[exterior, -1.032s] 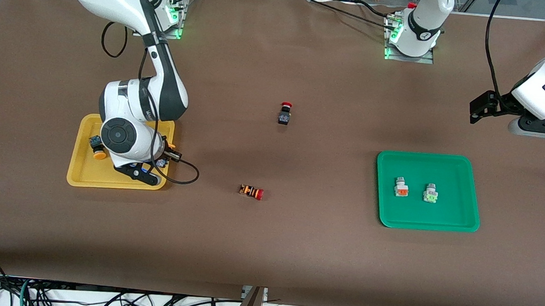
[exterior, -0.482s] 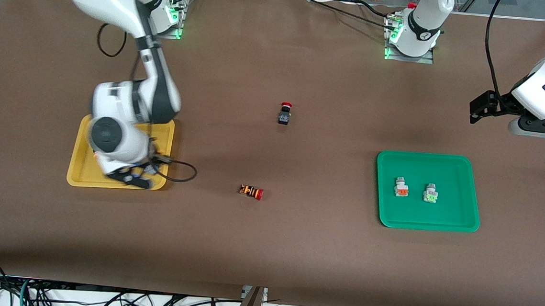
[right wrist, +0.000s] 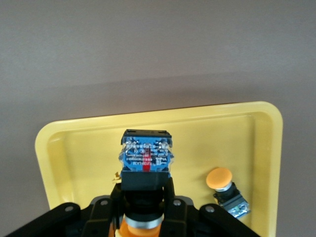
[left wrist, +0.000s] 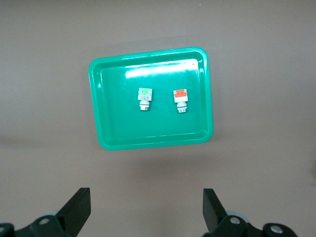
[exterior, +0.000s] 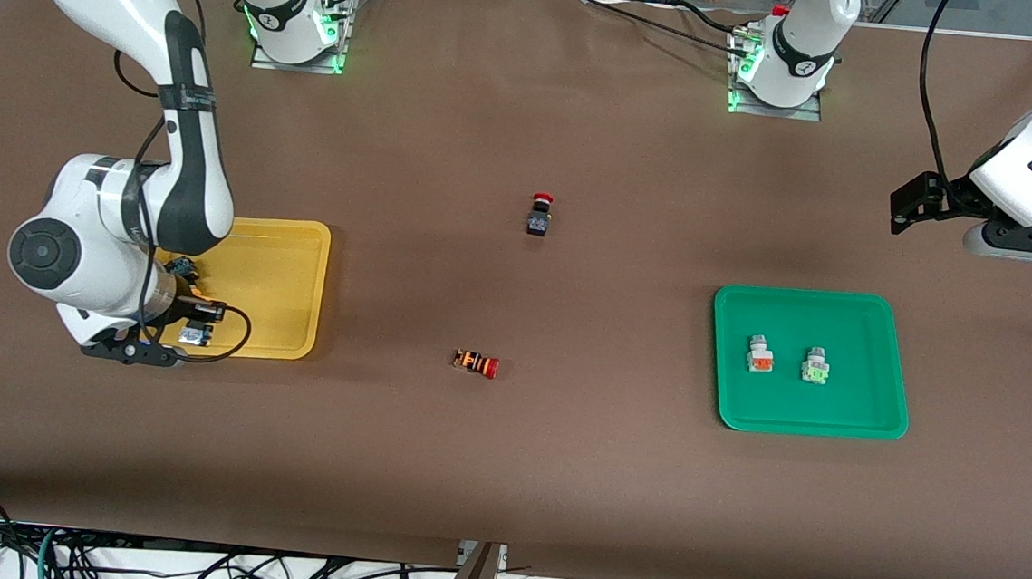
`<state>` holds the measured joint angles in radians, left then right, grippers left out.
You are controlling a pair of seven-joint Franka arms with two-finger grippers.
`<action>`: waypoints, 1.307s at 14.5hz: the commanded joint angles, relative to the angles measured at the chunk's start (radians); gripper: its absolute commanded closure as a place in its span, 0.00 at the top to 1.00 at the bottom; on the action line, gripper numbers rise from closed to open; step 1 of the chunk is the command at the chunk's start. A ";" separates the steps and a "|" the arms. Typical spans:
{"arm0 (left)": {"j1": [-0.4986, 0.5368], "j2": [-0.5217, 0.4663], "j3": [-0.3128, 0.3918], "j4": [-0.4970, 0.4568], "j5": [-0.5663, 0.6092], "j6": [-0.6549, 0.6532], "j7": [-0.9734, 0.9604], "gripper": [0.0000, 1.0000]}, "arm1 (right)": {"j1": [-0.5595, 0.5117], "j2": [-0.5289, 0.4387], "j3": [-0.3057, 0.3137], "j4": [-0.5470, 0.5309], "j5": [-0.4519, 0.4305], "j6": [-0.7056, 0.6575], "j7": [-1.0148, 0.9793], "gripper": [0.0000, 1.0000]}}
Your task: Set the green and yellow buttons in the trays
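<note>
The right gripper (right wrist: 143, 217) has moved from the right side of the yellow tray (exterior: 296, 247) to farther left over it, clamped on a yellow button (right wrist: 146, 165), so this release is not done; a second yellow button (right wrist: 224, 190) lies in this tray, the left gripper (left wrist: 145, 210) waits wide open

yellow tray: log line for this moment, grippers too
right gripper: shut on yellow button over yellow tray | left gripper: open, waiting

Lying on the brown table (exterior: 503, 470): a red-tipped cylinder with orange stripes (exterior: 476, 362), on its side. Lying farther from the front camera, well apart: a black button with a red mushroom cap (exterior: 539, 215).
</note>
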<state>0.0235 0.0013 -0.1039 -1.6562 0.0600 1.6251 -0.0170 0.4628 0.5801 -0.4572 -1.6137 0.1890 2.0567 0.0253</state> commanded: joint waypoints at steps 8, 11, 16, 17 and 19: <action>-0.004 -0.006 0.004 -0.004 -0.019 -0.008 0.000 1.00 | -0.009 -0.022 0.000 -0.297 0.086 0.166 -0.077 0.00; -0.002 -0.006 0.004 -0.004 -0.019 -0.008 0.000 1.00 | -0.009 -0.011 0.002 -0.333 0.086 0.212 -0.079 0.29; -0.003 -0.003 0.004 0.004 -0.019 -0.008 0.000 1.00 | -0.007 -0.023 0.000 -0.293 0.086 0.204 -0.079 0.99; -0.004 0.000 0.003 0.004 -0.019 -0.008 0.002 1.00 | -0.007 -0.034 0.000 -0.264 0.086 0.201 -0.081 0.99; -0.004 0.005 0.003 0.010 -0.019 -0.010 0.003 1.00 | -0.009 -0.049 -0.006 -0.150 0.086 0.105 -0.079 0.99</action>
<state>0.0231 0.0021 -0.1041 -1.6566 0.0600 1.6250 -0.0170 0.4579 0.5647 -0.4586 -1.8554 0.2536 2.2529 -0.0311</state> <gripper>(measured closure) 0.000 0.026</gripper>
